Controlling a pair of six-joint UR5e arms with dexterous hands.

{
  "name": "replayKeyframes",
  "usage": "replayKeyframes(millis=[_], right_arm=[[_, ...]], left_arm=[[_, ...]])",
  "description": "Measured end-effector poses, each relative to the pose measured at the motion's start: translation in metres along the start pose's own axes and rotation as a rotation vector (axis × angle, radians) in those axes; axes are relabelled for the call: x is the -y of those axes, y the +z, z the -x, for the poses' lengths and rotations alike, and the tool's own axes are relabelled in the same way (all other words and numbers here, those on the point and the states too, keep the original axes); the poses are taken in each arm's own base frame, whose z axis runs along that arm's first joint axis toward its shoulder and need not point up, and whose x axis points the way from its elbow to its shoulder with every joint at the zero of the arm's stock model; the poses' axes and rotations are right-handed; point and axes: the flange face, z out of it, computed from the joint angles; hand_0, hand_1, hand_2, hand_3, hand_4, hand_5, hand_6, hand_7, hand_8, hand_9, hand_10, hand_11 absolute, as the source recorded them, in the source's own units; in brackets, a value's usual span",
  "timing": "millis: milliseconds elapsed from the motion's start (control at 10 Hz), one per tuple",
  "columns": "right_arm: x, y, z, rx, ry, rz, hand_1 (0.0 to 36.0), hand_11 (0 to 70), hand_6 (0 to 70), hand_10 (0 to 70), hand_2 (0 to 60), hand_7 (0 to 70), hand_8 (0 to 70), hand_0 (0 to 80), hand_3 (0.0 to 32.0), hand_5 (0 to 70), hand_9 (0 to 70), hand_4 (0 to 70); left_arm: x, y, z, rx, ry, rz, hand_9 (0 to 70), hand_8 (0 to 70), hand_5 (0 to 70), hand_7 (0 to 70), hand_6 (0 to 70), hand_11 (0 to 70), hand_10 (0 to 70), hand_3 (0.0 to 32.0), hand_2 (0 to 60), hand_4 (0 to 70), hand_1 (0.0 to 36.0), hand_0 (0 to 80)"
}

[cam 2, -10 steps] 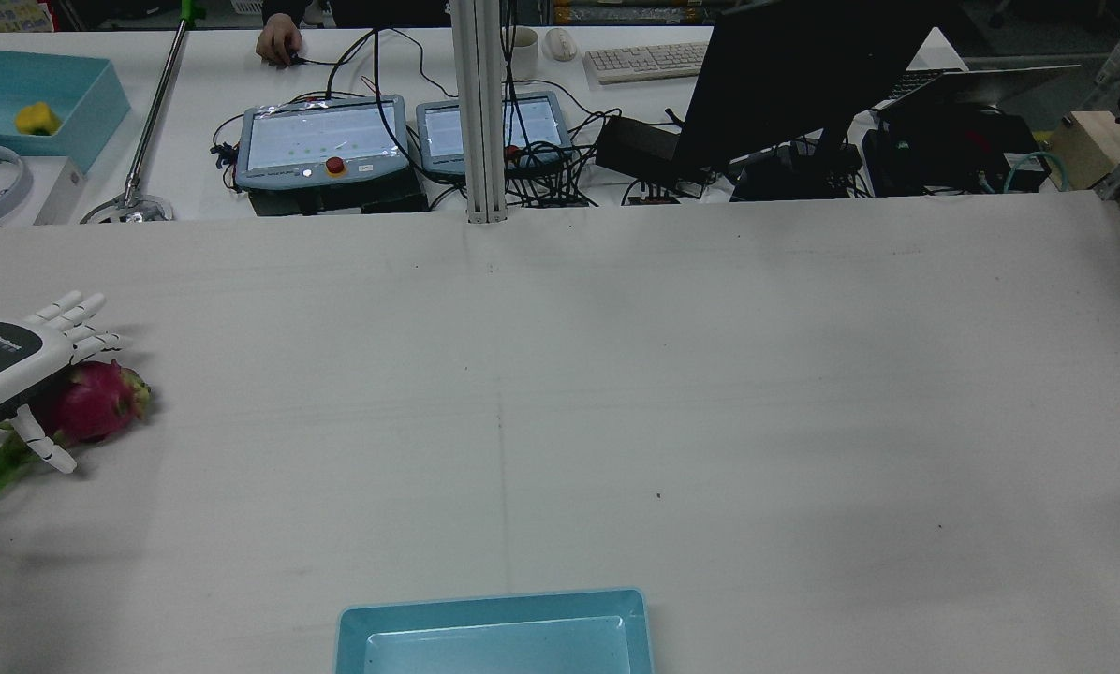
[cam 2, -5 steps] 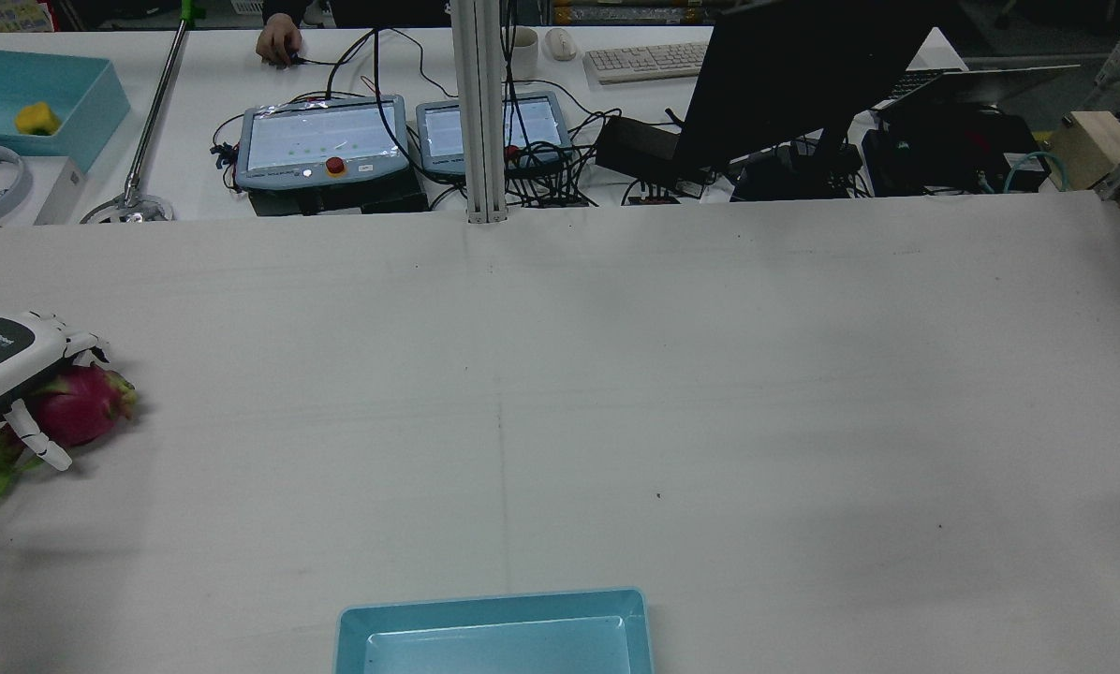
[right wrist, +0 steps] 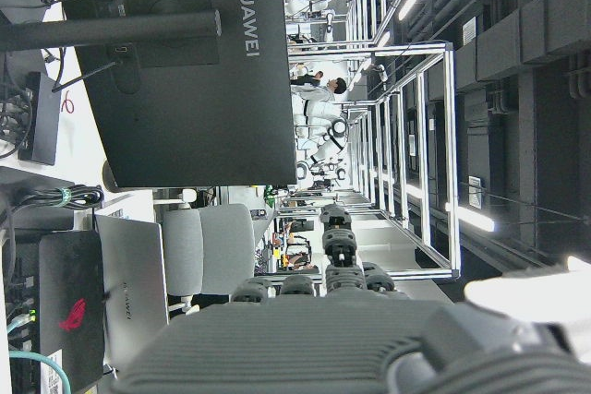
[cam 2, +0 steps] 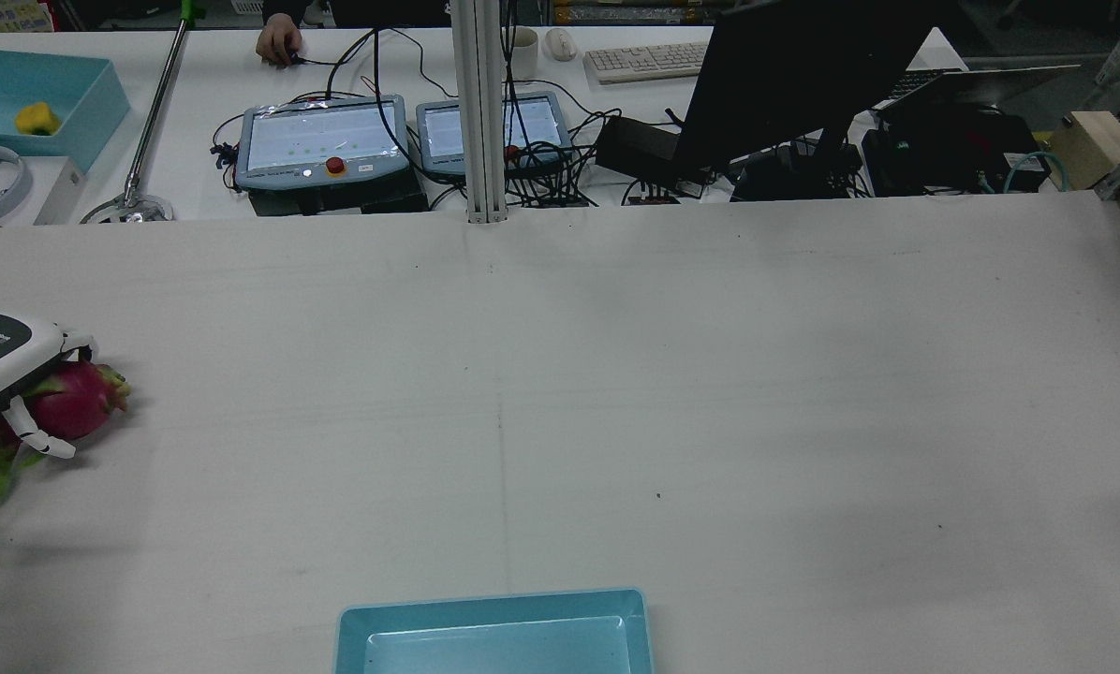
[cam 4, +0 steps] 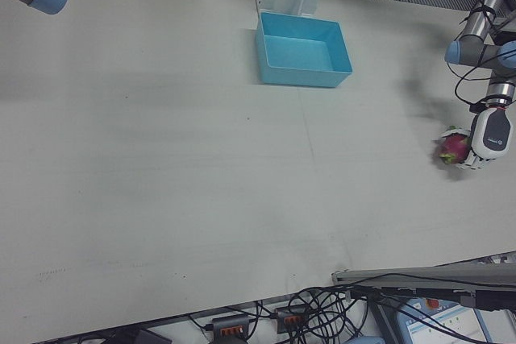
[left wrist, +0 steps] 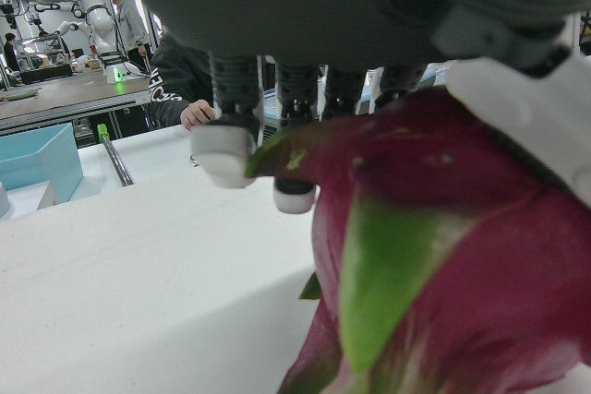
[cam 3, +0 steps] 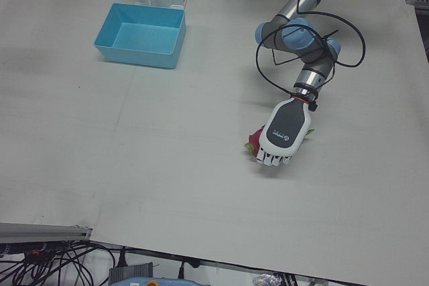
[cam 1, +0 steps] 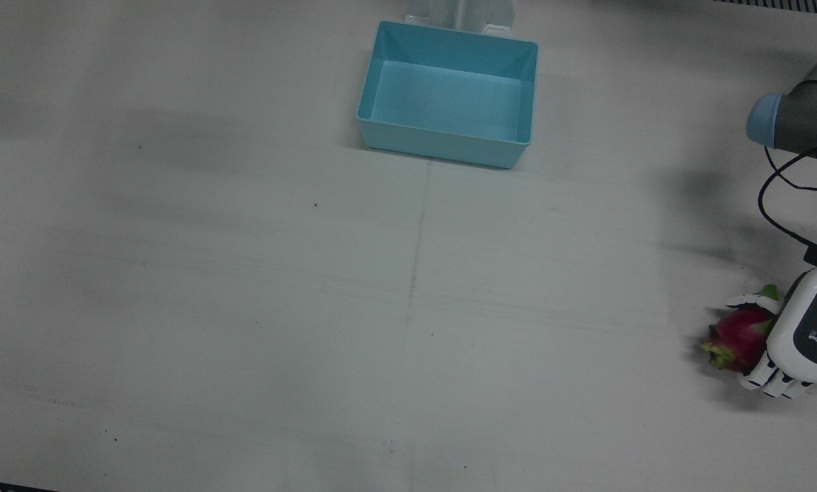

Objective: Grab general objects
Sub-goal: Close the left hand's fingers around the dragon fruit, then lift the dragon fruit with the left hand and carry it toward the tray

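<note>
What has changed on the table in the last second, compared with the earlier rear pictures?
The left hand curled its fingers, spread a second ago, down around the dragon fruit and closed on it. Hand and fruit both shifted a little toward the rear view's left edge. The fruit remains low at the table. The blue bin stayed in place, with nothing in it.

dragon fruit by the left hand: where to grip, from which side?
Grip the dragon fruit across its round red middle, from above: it lies on its side on the table, leafy ends sticking out. The left hand already sits over it, fingers curled around.
</note>
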Motion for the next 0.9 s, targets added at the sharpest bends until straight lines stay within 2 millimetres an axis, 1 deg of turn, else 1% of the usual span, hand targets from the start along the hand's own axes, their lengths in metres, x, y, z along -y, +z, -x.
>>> replayKeyframes(millis=[100,200,400,500,600,700,900], right_arm=[[0.000,0.000,0.000,0.000,0.000,0.000,0.0,0.0,0.0,0.0,0.0,0.0,0.0,0.0,0.0,0.0,0.0,0.0],[0.000,0.000,0.000,0.000,0.000,0.000,0.0,0.0,0.0,0.0,0.0,0.0,0.0,0.0,0.0,0.0,0.0,0.0],[0.000,0.000,0.000,0.000,0.000,0.000,0.0,0.0,0.0,0.0,0.0,0.0,0.0,0.0,0.0,0.0,0.0,0.0],[0.000,0.000,0.000,0.000,0.000,0.000,0.0,0.0,0.0,0.0,0.0,0.0,0.0,0.0,0.0,0.0,0.0,0.0],[0.000,0.000,0.000,0.000,0.000,0.000,0.0,0.0,0.0,0.0,0.0,0.0,0.0,0.0,0.0,0.0,0.0,0.0],[0.000,0.000,0.000,0.000,0.000,0.000,0.0,0.0,0.0,0.0,0.0,0.0,0.0,0.0,0.0,0.0,0.0,0.0],[0.000,0.000,0.000,0.000,0.000,0.000,0.0,0.0,0.0,0.0,0.0,0.0,0.0,0.0,0.0,0.0,0.0,0.0]], left_arm=[[0.000,0.000,0.000,0.000,0.000,-0.001,70.0,69.2,57.8,70.0,70.0,70.0,70.0,0.0,28.4,38.9,7.4,48.7],[0.000,0.000,-0.001,-0.002,-0.003,-0.003,70.0,70.0,60.9,70.0,70.0,70.0,70.0,0.0,31.1,44.8,5.1,47.7],[0.003,0.001,-0.011,-0.016,-0.024,-0.005,70.0,70.0,64.3,70.0,70.0,70.0,70.0,0.0,43.7,52.4,3.2,45.9],[0.006,0.000,-0.022,-0.033,-0.049,-0.007,70.0,70.0,65.4,70.0,70.0,70.0,70.0,0.0,48.7,55.1,3.1,45.2],[0.010,-0.001,-0.036,-0.055,-0.083,-0.009,70.0,70.0,66.2,70.0,70.0,70.0,70.0,0.0,55.7,55.5,3.7,44.2],[0.013,-0.002,-0.051,-0.078,-0.122,-0.008,70.0,70.0,66.5,70.0,70.0,70.0,70.0,0.0,60.0,56.6,3.7,42.9],[0.015,0.005,-0.082,-0.130,-0.245,0.040,70.0,70.0,67.1,70.0,70.0,70.0,70.0,0.0,60.0,60.4,3.5,42.3]])
